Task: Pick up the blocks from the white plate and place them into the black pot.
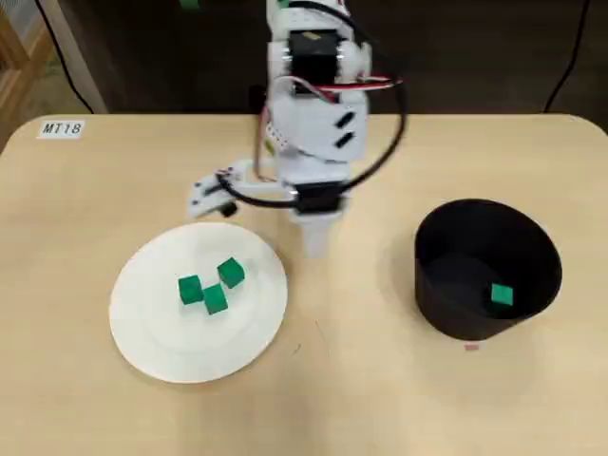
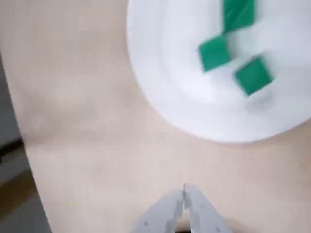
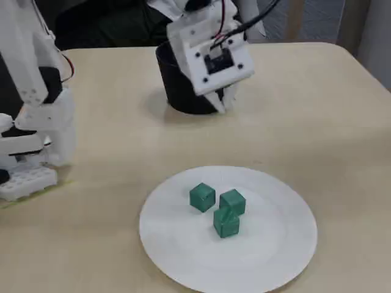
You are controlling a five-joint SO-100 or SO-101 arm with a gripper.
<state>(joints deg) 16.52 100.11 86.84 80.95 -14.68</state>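
Blocks [image 3: 202, 197], three, sit clustered on the plate [image 3: 275, 256]; a fourth lies in the pot [image 1: 532, 252] beyond. The gripper [image 2: 184, 194] hangs empty between them, jaws pressed together. Spread the jaws before descending, and take an outer block squarely to avoid nudging its neighbours.

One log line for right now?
end effector shut, empty, between plate and pot | white plate: three green blocks | black pot: one block

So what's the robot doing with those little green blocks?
It's moving green blocks from the white plate into the black pot. One block already sits inside the pot, and three blocks are clustered on the plate. The arm's tool is shut and empty, hanging over the bare table between the pot and the plate.
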